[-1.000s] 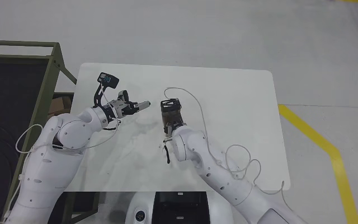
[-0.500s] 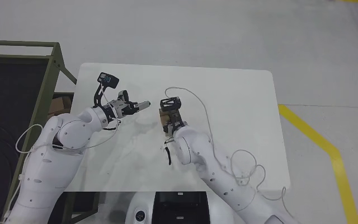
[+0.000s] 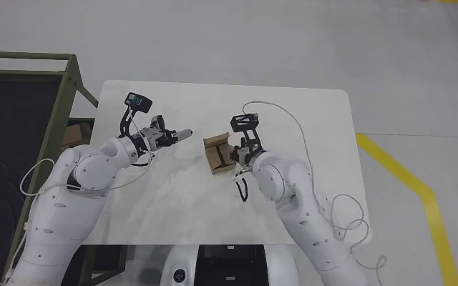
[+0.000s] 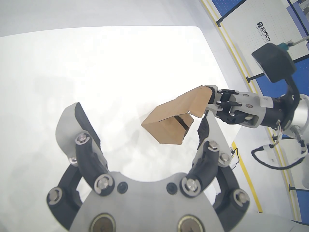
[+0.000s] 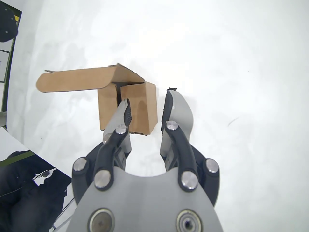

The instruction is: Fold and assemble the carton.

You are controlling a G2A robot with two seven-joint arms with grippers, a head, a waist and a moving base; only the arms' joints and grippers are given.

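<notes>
**Cardboard half-formed, with one long flap loose**

Brown and light, the carton (image 3: pixel 217 154) lies on its side near the middle of the white desk (image 3: pixel 300 114). Its body is already squared up. One long, round-ended flap (image 5: pixel 74 82) sticks out flat from the open end, toward the left of the right wrist frame.

The right gripper (image 5: pixel 147 97) sits at the carton's end with its jaws apart. One finger lies over the slit between the short end flaps and the other stands just beside the outer wall, and nothing looks pinched. The left gripper (image 4: pixel 140 117) hangs well apart from the carton, toward the left of the top frame, with its jaws also spread wide.

The likeliest trouble is the carton sliding. It is small and unweighted on a smooth desk, and no gripper pins it down. A push on a flap would probably shove the whole carton along the desk before the crease bends.

A finger pressing at the slit could also drive the short flaps too far inward or dent the wall. If the jaws close askew on a corner, the squared body may fold back flat. The long flap could also catch on a fingertip and tear at its notch.

Faint scuffs mark the desk. A grey floor surrounds it, with a yellow line (image 3: pixel 401 175) at the right and a green-framed rack (image 3: pixel 68 75) at the left.
</notes>
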